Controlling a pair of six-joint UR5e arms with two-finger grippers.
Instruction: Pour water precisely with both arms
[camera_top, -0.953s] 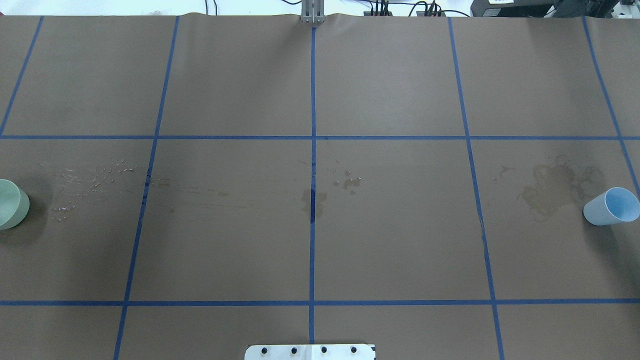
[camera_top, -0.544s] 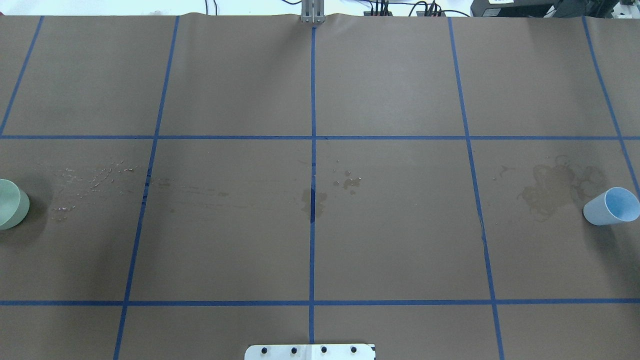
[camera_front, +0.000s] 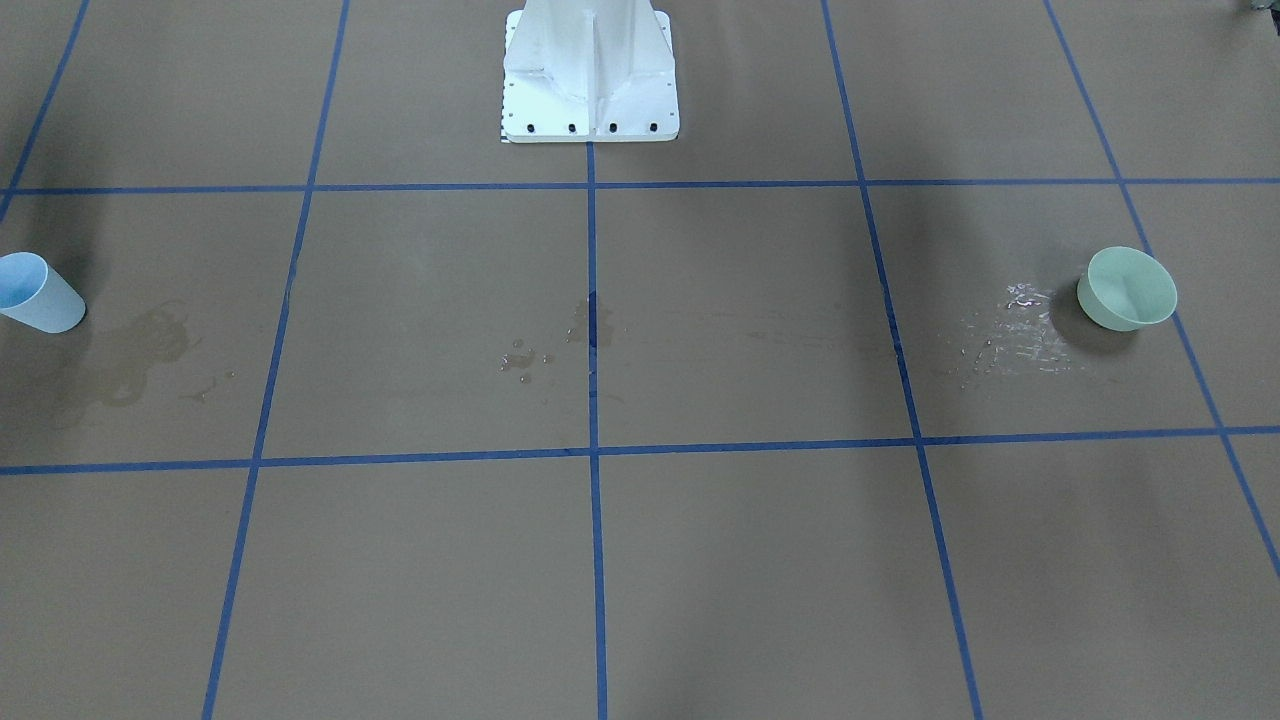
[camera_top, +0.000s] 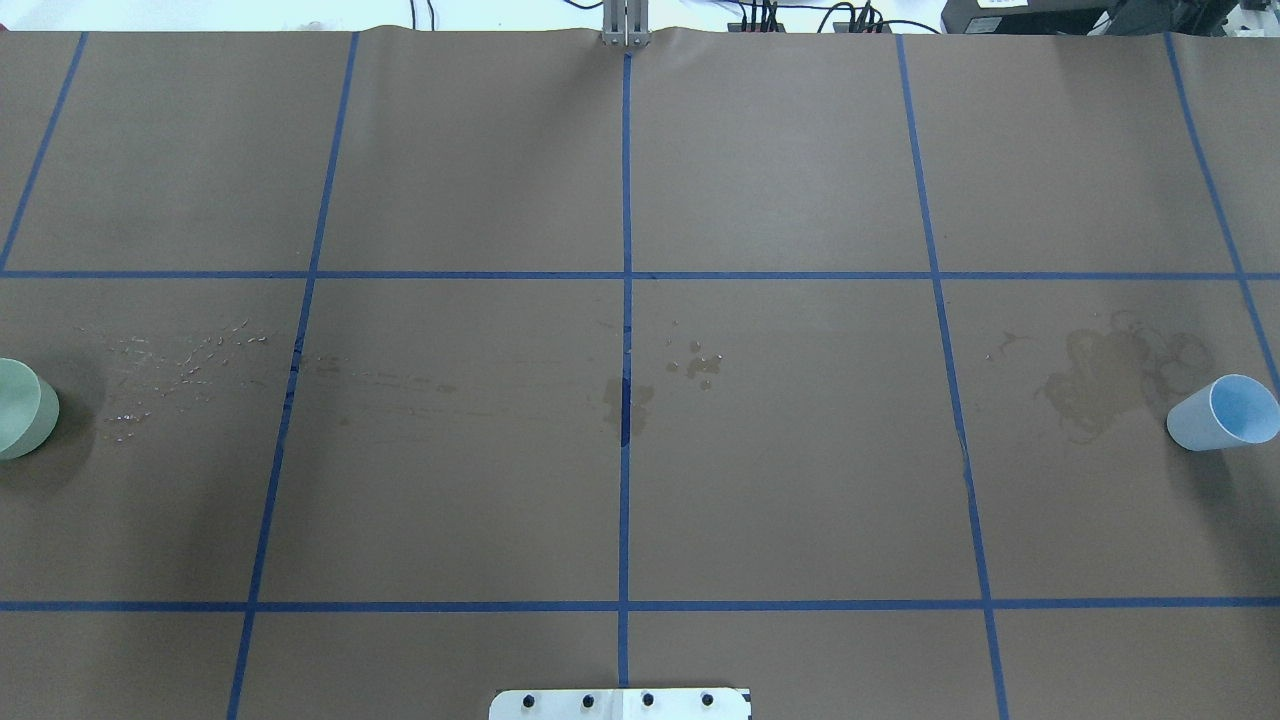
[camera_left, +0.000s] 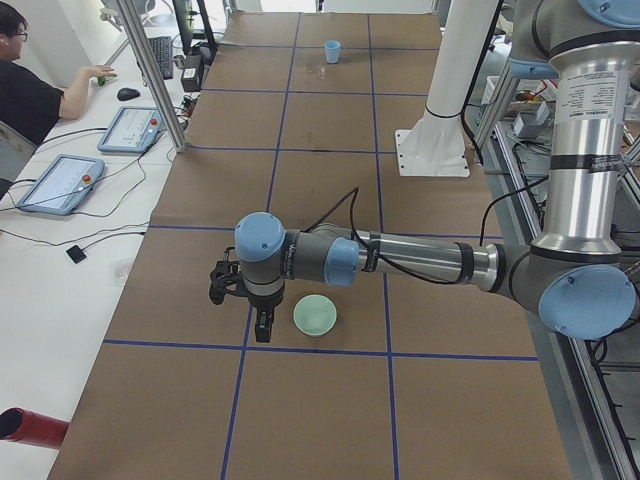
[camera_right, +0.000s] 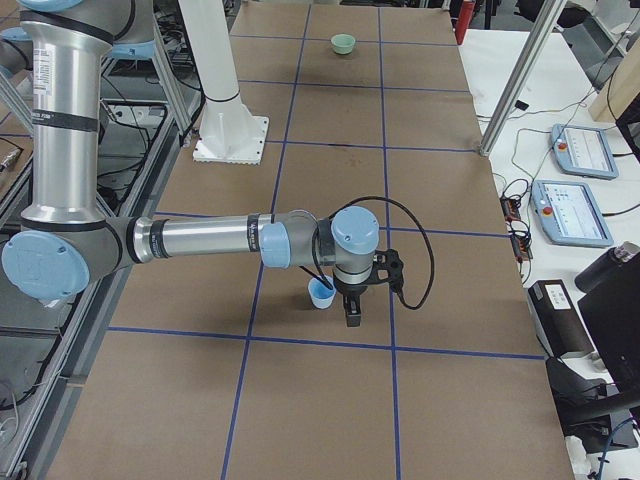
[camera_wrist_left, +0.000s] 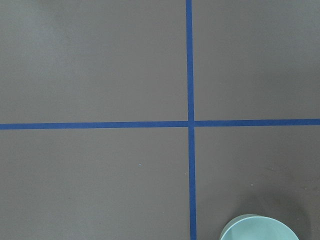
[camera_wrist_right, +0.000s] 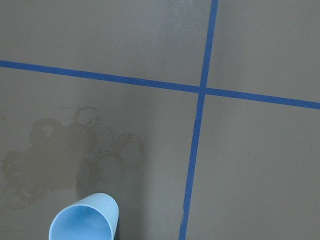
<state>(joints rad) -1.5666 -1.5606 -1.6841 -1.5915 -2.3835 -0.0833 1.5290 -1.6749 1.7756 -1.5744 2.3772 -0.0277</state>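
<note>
A pale green bowl (camera_front: 1130, 288) stands at the table's left end, also in the overhead view (camera_top: 22, 408) and the left wrist view (camera_wrist_left: 257, 228). Glinting water droplets (camera_front: 1010, 330) lie beside it. A light blue cup (camera_top: 1222, 413) stands at the right end, with a damp stain (camera_top: 1100, 380) next to it; the cup also shows in the right wrist view (camera_wrist_right: 85, 217). My left gripper (camera_left: 262, 328) hangs high above the table. My right gripper (camera_right: 352, 312) hangs high above the table too. I cannot tell whether either is open or shut.
The white bolted pedestal (camera_front: 590, 75) stands at the robot's side of the table. Blue tape lines (camera_top: 625, 400) divide the brown surface. Small droplets (camera_top: 697, 362) lie near the centre. An operator (camera_left: 40, 95) and tablets (camera_left: 60, 183) are beyond the far edge.
</note>
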